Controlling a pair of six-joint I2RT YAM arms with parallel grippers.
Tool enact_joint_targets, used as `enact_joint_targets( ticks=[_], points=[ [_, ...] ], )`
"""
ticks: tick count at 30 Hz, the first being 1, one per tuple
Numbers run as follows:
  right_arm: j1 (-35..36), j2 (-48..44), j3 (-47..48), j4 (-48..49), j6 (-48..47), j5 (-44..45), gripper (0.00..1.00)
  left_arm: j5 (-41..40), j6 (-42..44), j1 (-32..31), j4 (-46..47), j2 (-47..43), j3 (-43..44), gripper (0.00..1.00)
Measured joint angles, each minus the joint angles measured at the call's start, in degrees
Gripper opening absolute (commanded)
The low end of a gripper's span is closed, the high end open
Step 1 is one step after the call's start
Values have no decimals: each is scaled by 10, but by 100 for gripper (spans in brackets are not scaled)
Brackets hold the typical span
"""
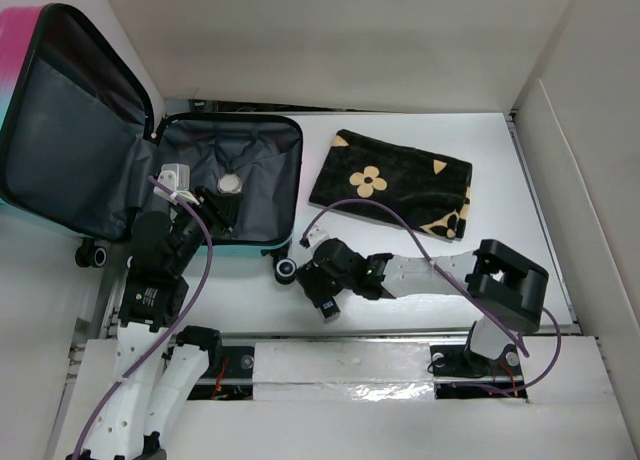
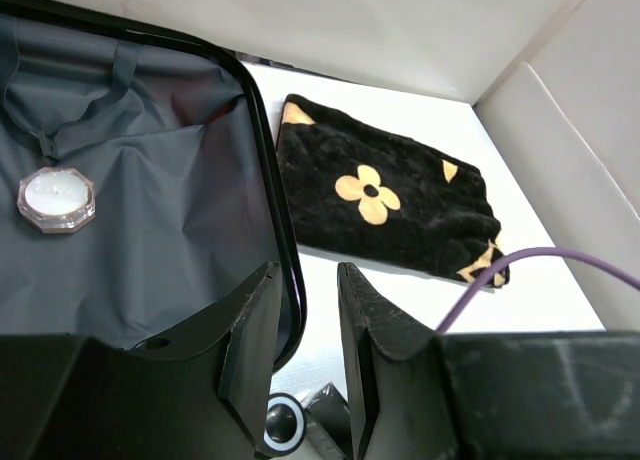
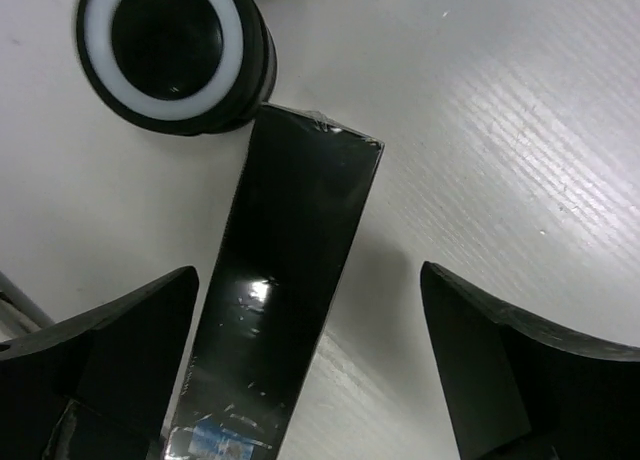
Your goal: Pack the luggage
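Right gripper jaws wide apart, straddling a flat black box on the table; suitcase wheel just beyond; left gripper narrowly apart, empty, over the near rim of the open suitcase at far left; small white candle inside; flowered pouch beside it.

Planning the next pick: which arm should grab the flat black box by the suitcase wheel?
Right, I'd say. The right gripper is open, straddling the black box beside the wheel. The left gripper sits over the luggage rim, farther from the box, jaws narrowly apart and empty.
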Motion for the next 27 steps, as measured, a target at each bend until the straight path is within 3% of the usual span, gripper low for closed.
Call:
enact_joint_targets(
  ticks=[2, 3, 6, 9, 14, 15, 16, 18, 22, 25, 27],
  points=[
    [0, 19, 0, 1, 7, -3, 83, 0, 0, 0, 0, 0, 0, 26],
    [0, 26, 0, 2, 7, -3, 69, 0, 0, 0, 0, -1, 0, 26],
    [1, 28, 1, 2, 12, 8, 44, 0, 0, 0, 0, -3, 0, 26],
    [1, 5, 1, -22, 6, 32, 37, 1, 0, 0, 0, -3, 0, 26],
    [-9, -83, 63, -66, -46, 48, 37, 4, 0, 0, 0, -3, 0, 26],
    [-12, -83, 109, -76, -59, 45, 44, 4, 0, 0, 1, -3, 0, 26],
    [-15, -71, 169, -84, -73, 42, 59, 4, 0, 0, 1, -3, 0, 27],
    [-21, -38, 290, -67, -96, 38, 100, 0, 0, 0, 0, -3, 0, 31],
    [-43, -15, 424, -17, -129, 19, 100, -16, 0, 0, -1, -4, 0, 41],
    [-85, -61, 359, 29, -135, 2, 100, -24, -1, 0, -2, -8, 0, 46],
    [-120, -98, 283, 34, -135, -3, 67, -26, -2, 0, -3, -11, 0, 45]
  ],
)
